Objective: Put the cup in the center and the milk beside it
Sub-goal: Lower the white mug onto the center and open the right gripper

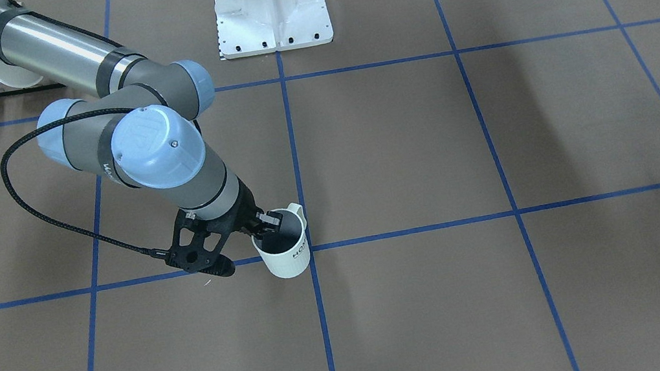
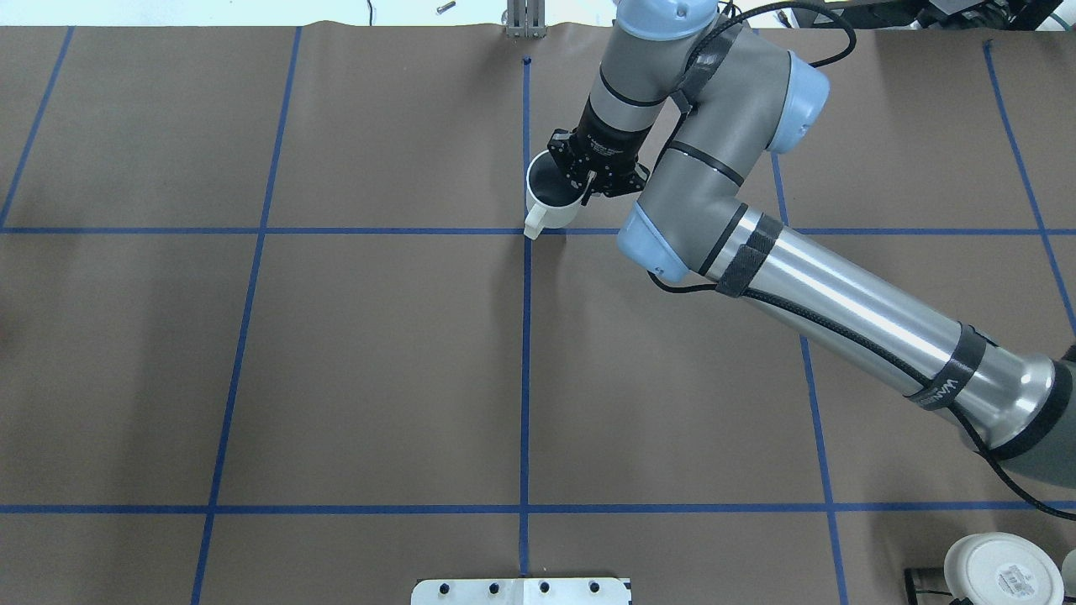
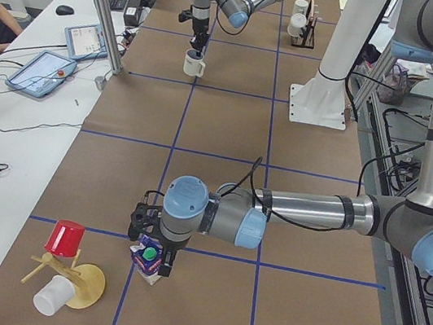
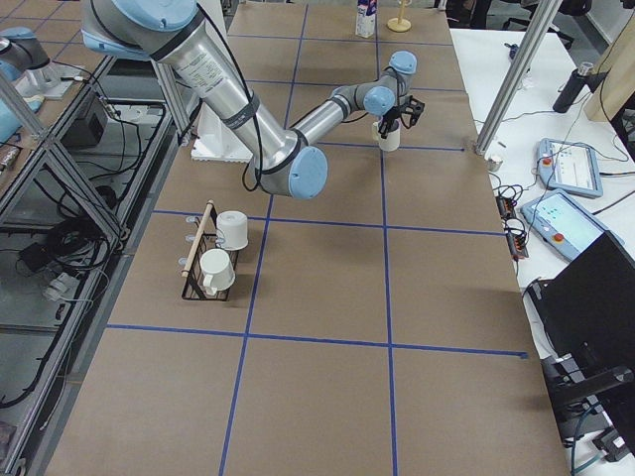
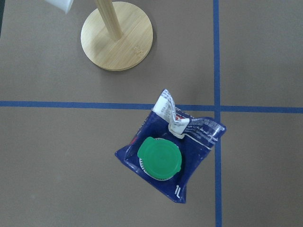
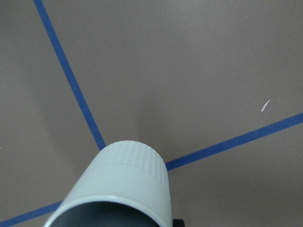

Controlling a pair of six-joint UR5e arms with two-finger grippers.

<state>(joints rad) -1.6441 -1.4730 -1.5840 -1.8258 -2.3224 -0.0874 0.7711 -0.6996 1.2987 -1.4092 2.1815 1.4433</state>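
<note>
One finger (image 1: 271, 218) of the right gripper (image 1: 262, 225) was inside the small white cup w/ dark grey inside, squarish handle & dark "HOME" lettering (image 1: 288, 254). The other was outside its wall, so the jaws were narrowed onto the rim. Cup was just beside a crossing of the blue tape grid (image 2: 525, 378) on the brown-paper worktop (image 2: 378, 361). That spot was approx midway btw the worktop's two ends, nearer the operators' edge than the robot's edge. Handle pointed twd the robot's edge. Couldn't tell if the base touched the paper.

Left gripper (image 3: 154, 243) hung directly over the dark blue & white milk carton w/ red band (image 5: 189, 156), near the worktop's end on the robot's left. Its fingers were wide open. Milk carton stood upright against another tape crossing, top seam crumpled, round green cap (image 5: 159, 158) facing up.

Near it, twd the operators'-side corner of that end, stood a pale wooden mug tree w/ round base (image 5: 117, 35), carrying a red cup (image 3: 66, 238) & a white cup (image 3: 53, 297). Near the opposite end, on the robot's side, a black wire rack (image 4: 189, 293) held two tilted white mugs (image 4: 216, 270). White metal arm mount (image 1: 271, 11) sat at the robot's edge, mid-length.
</note>
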